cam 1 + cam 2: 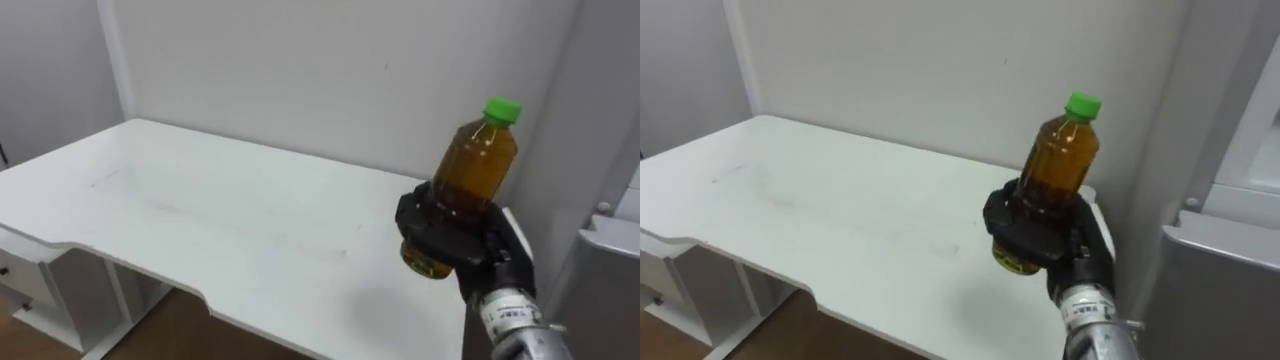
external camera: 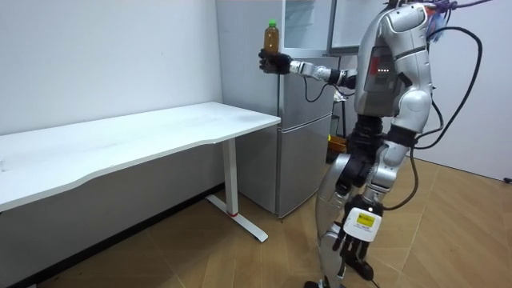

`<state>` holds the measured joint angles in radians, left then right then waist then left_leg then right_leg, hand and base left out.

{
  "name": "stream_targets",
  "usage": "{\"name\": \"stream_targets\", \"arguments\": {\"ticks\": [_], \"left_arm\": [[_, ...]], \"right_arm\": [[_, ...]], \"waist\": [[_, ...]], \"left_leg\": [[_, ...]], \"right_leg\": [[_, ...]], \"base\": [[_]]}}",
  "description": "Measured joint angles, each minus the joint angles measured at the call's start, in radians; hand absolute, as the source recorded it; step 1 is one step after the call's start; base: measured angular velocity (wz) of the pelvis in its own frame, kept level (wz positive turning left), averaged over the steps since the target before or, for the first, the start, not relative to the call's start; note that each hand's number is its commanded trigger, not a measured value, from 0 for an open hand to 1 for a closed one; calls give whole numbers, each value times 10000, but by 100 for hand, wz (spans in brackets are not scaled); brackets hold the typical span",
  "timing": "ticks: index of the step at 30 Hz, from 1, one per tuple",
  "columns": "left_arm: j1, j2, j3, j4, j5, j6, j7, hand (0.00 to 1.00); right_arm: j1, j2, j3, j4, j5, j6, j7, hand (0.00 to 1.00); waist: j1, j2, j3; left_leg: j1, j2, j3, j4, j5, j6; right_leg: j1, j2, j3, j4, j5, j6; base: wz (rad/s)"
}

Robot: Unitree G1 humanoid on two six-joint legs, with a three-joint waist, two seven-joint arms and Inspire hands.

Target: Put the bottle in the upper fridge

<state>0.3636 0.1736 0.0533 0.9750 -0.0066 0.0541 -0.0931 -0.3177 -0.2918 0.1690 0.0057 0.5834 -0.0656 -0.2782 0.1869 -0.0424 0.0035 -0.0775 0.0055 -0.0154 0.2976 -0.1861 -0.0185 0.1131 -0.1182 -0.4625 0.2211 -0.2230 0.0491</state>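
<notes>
An amber bottle [image 1: 472, 178] with a green cap stands upright in my right hand [image 1: 455, 240], whose dark fingers curl round its lower half. The hand holds it in the air above the right end of the white table [image 1: 200, 215]. In the room view the bottle [image 2: 271, 38] is raised at arm's length in front of the grey fridge [image 2: 304, 152], level with its upper part [image 2: 308, 24]. The fridge's edge [image 1: 1225, 255] shows at the far right of the eye views. My left hand [image 2: 350, 245] hangs by my side with relaxed fingers.
I stand on the wooden floor beside the fridge, facing the table's end. A white wall [image 1: 330, 70] runs behind the table. A set of white drawers [image 1: 30, 285] sits under the table's left end.
</notes>
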Motion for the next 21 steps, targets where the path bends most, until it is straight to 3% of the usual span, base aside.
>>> {"name": "stream_targets", "arguments": {"ticks": [6,16,21], "left_arm": [[-18,14,22,216,2,-163,-2,0],[2,18,43,270,-7,-171,-5,0],[-235,70,124,395,9,-170,-8,0]], "right_arm": [[0,-419,-260,-808,-4,4,344,100],[0,-1061,-838,-1822,-207,61,665,100],[0,-1122,-1309,-1938,-965,148,720,100]], "waist": [[-289,-79,-42],[-749,-196,2],[-1020,-267,26]], "left_leg": [[422,3,108,-226,9,-5],[665,30,283,-318,8,-5],[699,36,271,-296,4,-8]], "right_leg": [[242,-22,99,-11,-2,3],[367,-33,299,-12,-6,10],[427,-19,296,-25,-14,24]], "base": [[-6],[-5],[1]]}}
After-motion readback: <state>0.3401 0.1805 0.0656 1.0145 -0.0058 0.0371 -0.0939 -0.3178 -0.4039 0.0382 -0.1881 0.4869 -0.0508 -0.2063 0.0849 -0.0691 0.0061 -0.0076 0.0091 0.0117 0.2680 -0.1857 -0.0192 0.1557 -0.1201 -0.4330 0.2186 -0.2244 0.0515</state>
